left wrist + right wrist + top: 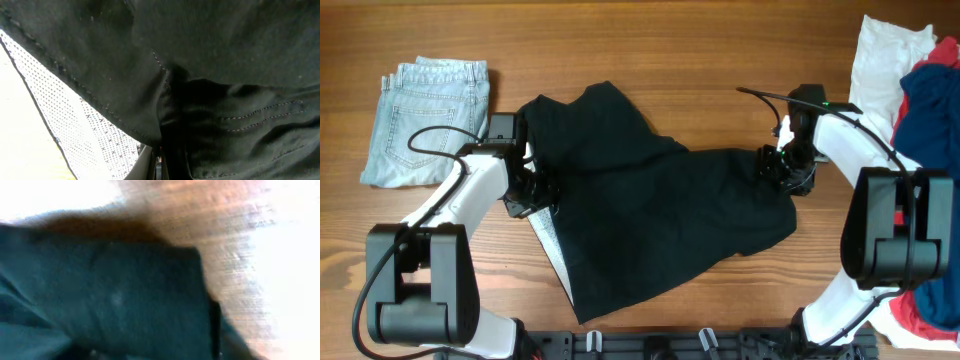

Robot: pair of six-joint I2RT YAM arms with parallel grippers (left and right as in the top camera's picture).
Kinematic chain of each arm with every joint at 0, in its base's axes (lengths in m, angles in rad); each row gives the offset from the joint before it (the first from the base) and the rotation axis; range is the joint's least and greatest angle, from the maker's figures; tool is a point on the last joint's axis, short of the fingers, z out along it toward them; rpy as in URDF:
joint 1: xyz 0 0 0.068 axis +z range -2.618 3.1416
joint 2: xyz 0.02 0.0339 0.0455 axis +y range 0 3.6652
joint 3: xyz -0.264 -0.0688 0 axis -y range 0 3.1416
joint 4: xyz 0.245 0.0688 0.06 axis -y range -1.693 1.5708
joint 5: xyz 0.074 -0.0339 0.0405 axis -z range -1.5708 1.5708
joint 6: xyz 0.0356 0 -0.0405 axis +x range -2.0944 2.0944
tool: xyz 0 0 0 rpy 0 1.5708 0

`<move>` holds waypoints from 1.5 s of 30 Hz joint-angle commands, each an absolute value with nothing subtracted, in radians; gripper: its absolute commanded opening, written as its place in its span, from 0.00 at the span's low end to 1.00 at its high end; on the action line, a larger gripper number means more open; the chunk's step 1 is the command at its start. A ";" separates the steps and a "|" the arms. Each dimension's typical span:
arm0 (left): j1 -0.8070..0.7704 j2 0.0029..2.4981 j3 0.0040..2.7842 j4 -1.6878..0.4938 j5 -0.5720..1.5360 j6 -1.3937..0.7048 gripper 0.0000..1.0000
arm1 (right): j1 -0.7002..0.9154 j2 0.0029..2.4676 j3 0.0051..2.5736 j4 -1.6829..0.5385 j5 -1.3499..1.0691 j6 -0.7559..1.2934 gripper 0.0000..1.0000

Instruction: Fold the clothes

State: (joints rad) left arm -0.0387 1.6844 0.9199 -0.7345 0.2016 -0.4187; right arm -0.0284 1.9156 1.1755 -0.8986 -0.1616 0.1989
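Observation:
A large black garment [660, 210] lies spread across the middle of the table, with its pale dotted inner lining [552, 245] turned out at the lower left. My left gripper [533, 190] is at its left edge, shut on the black fabric. In the left wrist view the black cloth [225, 60] and lining [90, 135] fill the frame above the nearly closed jaws [162, 165]. My right gripper [778, 168] is at the garment's right end and is closing on the fabric there. The right wrist view is blurred, showing black cloth [110, 290] over the wood, with the fingers hidden.
Folded light-blue denim [428, 120] lies at the far left. A pile of white [885, 60], navy and red clothes [930, 90] sits at the right edge, with more red cloth [925, 320] at the lower right. The table is wood [700, 50].

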 commanded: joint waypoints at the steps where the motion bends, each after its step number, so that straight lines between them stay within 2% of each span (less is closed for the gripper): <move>1: -0.037 1.682 0.907 -0.720 0.136 -0.395 0.04 | -0.024 1.965 1.171 -0.856 -0.233 0.186 0.04; 7: -0.038 1.682 0.910 -0.667 0.136 -0.315 0.04 | -0.086 1.869 1.218 -0.933 0.010 0.339 0.04; 13: -0.043 1.682 0.931 -0.660 0.137 -0.257 0.04 | -0.135 1.570 1.226 -0.989 0.167 0.373 0.04; 18: -0.070 1.682 0.932 -0.719 0.136 -0.257 0.04 | -0.134 1.403 1.222 -1.129 0.157 0.366 0.08; 21: -0.089 1.682 0.931 -0.813 0.136 -0.257 0.04 | -0.134 1.395 1.217 -1.202 0.157 0.366 0.14; 24: -0.091 1.682 0.931 -0.868 0.136 -0.258 0.04 | -0.134 1.401 1.190 -1.206 0.158 0.366 0.35; 27: -0.093 1.682 0.931 -0.877 0.173 -0.257 0.04 | -0.134 1.401 1.174 -1.201 0.158 0.368 0.43; 31: -0.094 1.682 0.931 -0.813 0.302 -0.264 0.05 | -0.134 1.401 1.173 -1.179 0.172 0.371 0.45; 32: -0.094 1.682 0.931 -0.774 0.302 -0.292 0.15 | -0.134 1.401 1.173 -1.166 0.177 0.370 0.46; 36: -0.094 1.682 0.931 -0.632 0.281 -0.420 0.20 | -0.134 1.401 1.173 -1.111 0.191 0.366 0.47; 38: -0.094 1.684 0.931 -0.574 0.234 -0.489 0.17 | -0.134 1.401 1.173 -1.087 0.185 0.357 0.50; 45: -0.095 1.758 0.929 -0.469 0.220 -0.533 0.08 | -0.134 1.401 1.173 -1.055 -0.073 0.159 0.47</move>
